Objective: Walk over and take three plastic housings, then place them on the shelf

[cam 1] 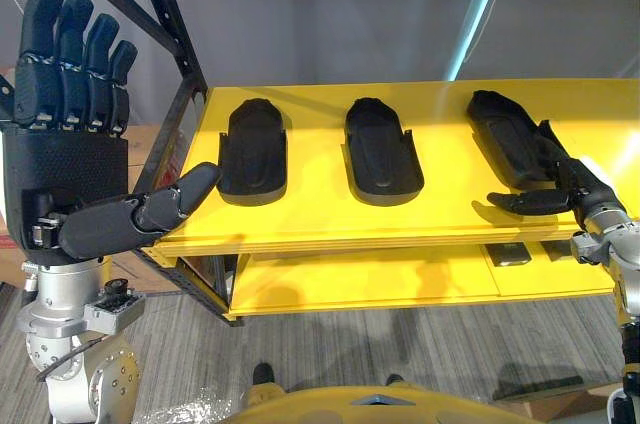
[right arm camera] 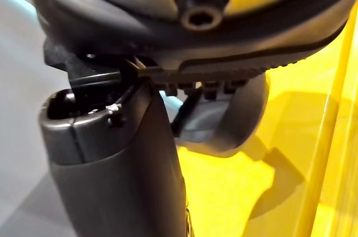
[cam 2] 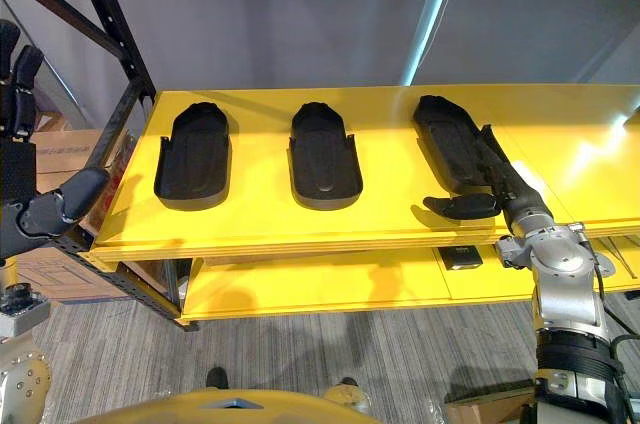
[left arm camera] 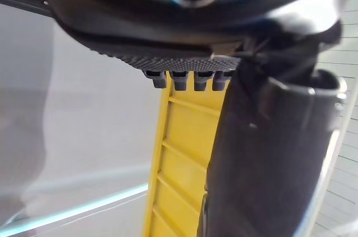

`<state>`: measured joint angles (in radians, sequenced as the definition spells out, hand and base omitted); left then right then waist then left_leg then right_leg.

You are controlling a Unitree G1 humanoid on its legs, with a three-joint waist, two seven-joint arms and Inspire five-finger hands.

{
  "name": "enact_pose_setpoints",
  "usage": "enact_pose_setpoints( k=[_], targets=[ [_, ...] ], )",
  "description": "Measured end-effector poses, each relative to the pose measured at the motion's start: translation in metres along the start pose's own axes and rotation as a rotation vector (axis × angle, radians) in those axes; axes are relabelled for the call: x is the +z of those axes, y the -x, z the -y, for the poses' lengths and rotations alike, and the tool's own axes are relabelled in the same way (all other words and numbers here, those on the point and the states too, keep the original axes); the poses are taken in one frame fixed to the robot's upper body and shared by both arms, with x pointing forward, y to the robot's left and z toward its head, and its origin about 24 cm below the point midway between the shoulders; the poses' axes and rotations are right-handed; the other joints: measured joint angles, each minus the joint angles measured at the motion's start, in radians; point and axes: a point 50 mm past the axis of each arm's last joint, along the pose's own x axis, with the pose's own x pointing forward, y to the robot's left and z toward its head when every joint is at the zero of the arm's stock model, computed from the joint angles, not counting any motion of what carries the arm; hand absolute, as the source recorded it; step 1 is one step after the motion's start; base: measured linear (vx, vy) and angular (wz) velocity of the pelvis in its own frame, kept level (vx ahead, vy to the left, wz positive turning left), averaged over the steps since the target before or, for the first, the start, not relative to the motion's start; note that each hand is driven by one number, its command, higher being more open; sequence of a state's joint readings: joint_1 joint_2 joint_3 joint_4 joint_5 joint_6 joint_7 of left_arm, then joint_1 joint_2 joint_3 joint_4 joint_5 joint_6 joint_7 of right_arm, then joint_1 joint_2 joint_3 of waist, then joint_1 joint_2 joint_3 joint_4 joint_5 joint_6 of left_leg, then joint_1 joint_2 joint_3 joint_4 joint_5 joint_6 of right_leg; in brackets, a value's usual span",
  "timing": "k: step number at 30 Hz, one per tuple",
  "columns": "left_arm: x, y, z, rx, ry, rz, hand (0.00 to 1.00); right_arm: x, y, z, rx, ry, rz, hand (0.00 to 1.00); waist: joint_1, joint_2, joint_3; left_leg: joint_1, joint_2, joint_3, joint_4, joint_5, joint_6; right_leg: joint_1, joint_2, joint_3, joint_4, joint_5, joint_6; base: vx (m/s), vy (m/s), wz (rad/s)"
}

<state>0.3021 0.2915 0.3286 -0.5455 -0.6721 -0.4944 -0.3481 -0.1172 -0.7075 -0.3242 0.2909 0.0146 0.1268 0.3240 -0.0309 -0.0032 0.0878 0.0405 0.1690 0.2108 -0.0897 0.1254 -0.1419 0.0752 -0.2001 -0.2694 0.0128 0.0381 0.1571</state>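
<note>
Where right hand [cam 2: 512,189] rests, wrist view shows housing [right arm camera: 229,114].

left hand [cam 1: 65,169]: black, textured palm | right hand [cam 2: 506,184]: black | arms [cam 2: 565,279]: silver-grey

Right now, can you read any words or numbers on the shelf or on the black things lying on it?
No text can be read anywhere.
left housing, middle housing, right housing: plain black, no words or numbers show.
yellow shelf: no label or sign shows.
small dark thing on the lower level: any print is too small to read.
</note>
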Motion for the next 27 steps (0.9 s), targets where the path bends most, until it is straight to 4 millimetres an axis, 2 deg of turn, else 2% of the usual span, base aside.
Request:
enact_pose_setpoints(
  k=[7,27],
  targets=[
    [-0.0054,-0.0037,-0.0031,0.019,0.006,0.003,1.00,-0.0055,-0.0028,-0.0010,0.036,-0.019,-0.030,1.00,0.001,-0.016,-0.016,0.001,0.000,0.001,0.000,0.003,0.004,0.000,0.000,0.000,0.000,0.002,0.002,0.00,0.000,0.00],
    [-0.0075,-0.0038,-0.0025,0.038,0.007,-0.012,1.00,-0.0068,-0.0028,-0.0011,0.054,-0.021,-0.041,1.00,0.000,-0.016,-0.019,0.003,0.000,0.005,0.000,0.003,0.004,0.000,0.000,0.005,0.000,0.001,0.001,0.00,0.000,0.00]
  ],
)
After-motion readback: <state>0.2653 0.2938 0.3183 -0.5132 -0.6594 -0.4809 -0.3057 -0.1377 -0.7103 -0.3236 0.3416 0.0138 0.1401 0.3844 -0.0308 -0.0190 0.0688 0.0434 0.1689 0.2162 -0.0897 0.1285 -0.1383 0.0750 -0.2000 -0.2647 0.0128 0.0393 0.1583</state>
